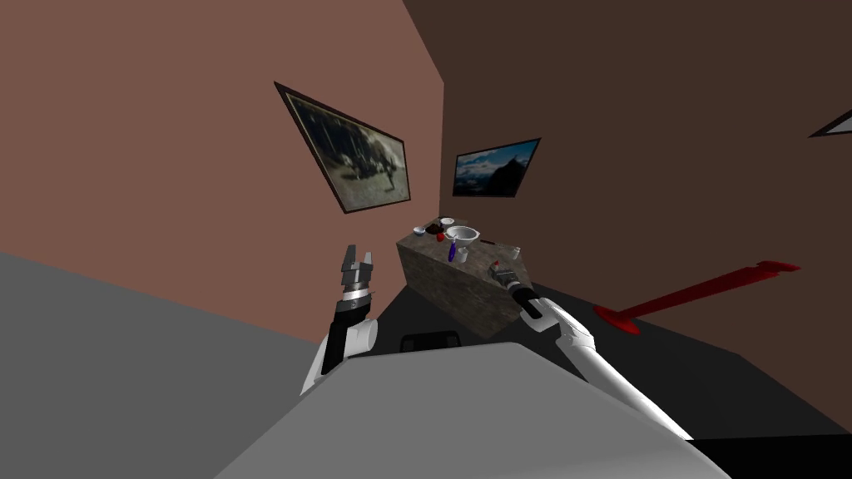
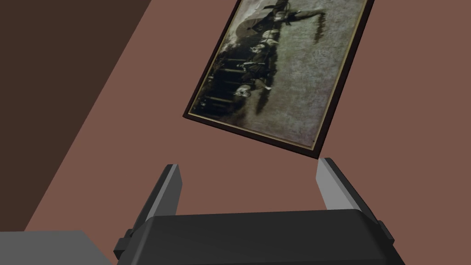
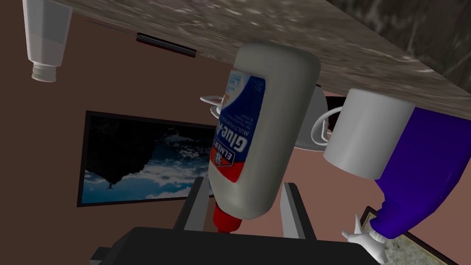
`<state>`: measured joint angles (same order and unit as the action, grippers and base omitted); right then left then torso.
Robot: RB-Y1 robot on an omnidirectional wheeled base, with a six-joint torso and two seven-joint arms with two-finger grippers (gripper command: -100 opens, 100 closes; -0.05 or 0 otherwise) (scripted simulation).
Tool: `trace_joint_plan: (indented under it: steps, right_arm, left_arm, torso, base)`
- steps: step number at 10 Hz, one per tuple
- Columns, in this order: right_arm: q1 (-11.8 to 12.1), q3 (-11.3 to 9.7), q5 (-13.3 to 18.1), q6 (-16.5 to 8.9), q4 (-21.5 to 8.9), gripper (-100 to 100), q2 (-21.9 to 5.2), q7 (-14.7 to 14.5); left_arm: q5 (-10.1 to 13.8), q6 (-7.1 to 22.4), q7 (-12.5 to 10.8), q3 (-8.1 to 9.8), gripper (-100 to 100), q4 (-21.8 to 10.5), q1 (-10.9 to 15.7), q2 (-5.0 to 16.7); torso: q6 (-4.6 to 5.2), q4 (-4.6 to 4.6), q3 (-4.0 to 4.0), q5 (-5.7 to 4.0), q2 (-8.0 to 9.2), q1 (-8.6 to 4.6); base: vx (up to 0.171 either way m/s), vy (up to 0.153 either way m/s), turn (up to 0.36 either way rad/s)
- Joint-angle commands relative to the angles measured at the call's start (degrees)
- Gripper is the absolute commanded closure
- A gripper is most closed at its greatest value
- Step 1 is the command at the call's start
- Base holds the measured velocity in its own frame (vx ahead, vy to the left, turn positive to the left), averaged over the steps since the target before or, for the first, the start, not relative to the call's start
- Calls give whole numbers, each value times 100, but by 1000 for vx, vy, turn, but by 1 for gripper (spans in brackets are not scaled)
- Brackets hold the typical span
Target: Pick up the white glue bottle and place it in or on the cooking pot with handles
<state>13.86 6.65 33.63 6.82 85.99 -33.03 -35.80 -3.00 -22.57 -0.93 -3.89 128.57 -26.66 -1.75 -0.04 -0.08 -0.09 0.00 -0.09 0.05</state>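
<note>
The white glue bottle (image 1: 497,268) is seen upright on the near right corner of the stone-patterned desk (image 1: 453,291), at about 4 o'clock from the grey cooking pot (image 1: 463,234). The right claw (image 1: 506,279) is set at it. In the right wrist view this claw (image 3: 244,188) is closed on the bottle (image 3: 257,138) near its red cap. The fingers are drawn in against its sides, and the bottle's base rests on the desk top (image 3: 276,27). The pot's (image 3: 317,126) wire handles are glimpsed behind the bottle. A white mug (image 1: 459,254) and a purple bottle (image 1: 452,248) are found at roughly 7 o'clock from the pot, close together. The left claw (image 1: 358,254) is held up at 9 o'clock from the desk, apart from it, with its fingers (image 2: 170,188) spread wide and nothing gripped.
</note>
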Motion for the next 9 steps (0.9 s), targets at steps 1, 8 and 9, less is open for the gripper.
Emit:
trace_joint_plan:
  steps: [1,8,9]
  right_arm:
    - [0,0,0,0,0,100,0,0]
    - [-321,467,-383,-337,233,100,-84,252]
    - [-373,571,-465,-413,314,100,-152,290]
  left_arm:
    - [0,0,0,0,0,0,0,0]
    - [0,0,0,0,0,0,-3,0]
    - [0,-1,0,0,0,1,-3,0]
  torso:
    - [0,0,0,0,0,0]
    - [-5,-5,-45,14,-94,8]
    - [-9,-12,-55,9,-105,5]
  base:
    - [0,0,0]
    - [101,9,-46]
    - [195,-18,-85]
